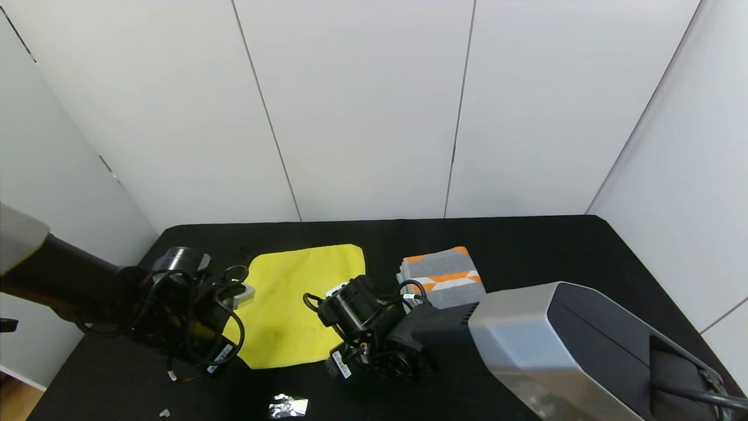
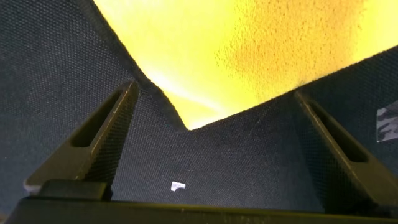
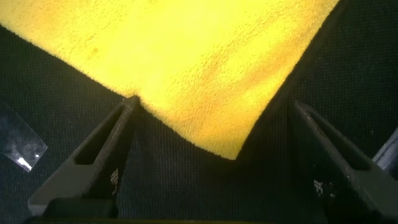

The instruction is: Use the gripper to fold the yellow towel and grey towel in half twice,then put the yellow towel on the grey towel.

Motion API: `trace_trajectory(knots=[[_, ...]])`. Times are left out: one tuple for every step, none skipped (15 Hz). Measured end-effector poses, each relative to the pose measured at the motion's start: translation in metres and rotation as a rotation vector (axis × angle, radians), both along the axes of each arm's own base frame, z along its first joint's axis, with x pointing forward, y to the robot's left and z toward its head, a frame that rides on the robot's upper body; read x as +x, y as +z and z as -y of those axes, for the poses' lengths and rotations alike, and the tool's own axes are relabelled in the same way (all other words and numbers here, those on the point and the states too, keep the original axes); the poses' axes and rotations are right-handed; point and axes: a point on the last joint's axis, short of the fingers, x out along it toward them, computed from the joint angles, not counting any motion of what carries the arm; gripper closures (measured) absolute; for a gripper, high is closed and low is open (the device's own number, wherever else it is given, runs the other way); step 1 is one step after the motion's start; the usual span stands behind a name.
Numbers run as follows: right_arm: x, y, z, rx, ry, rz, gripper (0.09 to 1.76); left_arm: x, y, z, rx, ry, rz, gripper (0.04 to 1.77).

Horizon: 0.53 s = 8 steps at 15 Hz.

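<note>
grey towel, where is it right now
In the head view the grey towel lies folded on the black table, right of centre, just right of the spread yellow towel and behind the right gripper.

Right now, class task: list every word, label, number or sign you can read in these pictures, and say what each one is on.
None can be read.
White stickers on the left arm: print too small to read.
White sticker on the right arm: print too small.
Faint marks on the right gripper fingers: too blurred.
The yellow towel and grey towel show no text, only orange and white bands.
</note>
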Motion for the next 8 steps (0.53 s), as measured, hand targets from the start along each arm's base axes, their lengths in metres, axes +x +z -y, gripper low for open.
trace_trajectory(knots=[[0.0,-0.0004,0.0,-0.001,0.0,-0.001,0.14,0.0002,-0.001,-0.0003,0.0,0.001,-0.003,0.09],[0.0001,-0.0007,-0.0001,-0.001,0.0,-0.001,0.14,0.0005,-0.0022,-0.0007,0.0,0.002,-0.007,0.09],[0.0001,-0.0008,-0.0001,-0.001,0.0,-0.001,0.14,0.0006,-0.0033,-0.0012,0.0,0.004,-0.01,0.09],[0.0001,-0.0014,-0.0002,-0.002,0.0,-0.001,0.14,0.0007,-0.0041,-0.0014,0.0,0.006,-0.013,0.09],[0.0001,-0.0017,-0.0002,-0.003,0.0,-0.002,0.14,0.0009,-0.0049,-0.0016,0.0,0.006,-0.015,0.09],[0.0001,-0.002,-0.0002,-0.003,0.0,-0.002,0.14,0.0012,-0.0053,-0.0018,0.0,0.007,-0.016,0.19],[0.0,0.0006,0.0,0.001,0.0,0.0,0.14,0.0012,-0.0056,-0.002,0.0,0.008,-0.017,0.37],[-0.0004,0.0079,0.0005,0.012,0.0,0.009,0.14,0.0015,-0.006,-0.0022,0.0,0.008,-0.018,0.54]])
